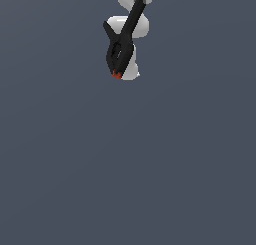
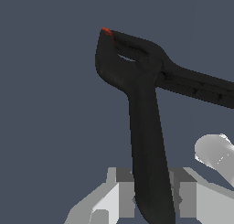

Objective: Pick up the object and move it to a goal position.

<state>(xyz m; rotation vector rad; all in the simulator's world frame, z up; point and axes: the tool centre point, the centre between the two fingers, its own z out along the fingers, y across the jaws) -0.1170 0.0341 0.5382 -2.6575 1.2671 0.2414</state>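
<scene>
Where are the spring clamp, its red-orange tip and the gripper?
Spring clamp [image 2: 145, 127], wrist view: on the handle between the fingers.
Red-orange tip [image 1: 116, 74], exterior view: on the jaw end.
Gripper [image 2: 151, 195], wrist view: between its fingertips.

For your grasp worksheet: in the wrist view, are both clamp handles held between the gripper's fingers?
No: only one handle of the clamp runs down between the gripper fingers, while the other sticks out sideways, free.

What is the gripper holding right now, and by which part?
The small black spring clamp, held by one of its long handles, which runs down between the white gripper fingers; its red-orange tip points away.
</scene>
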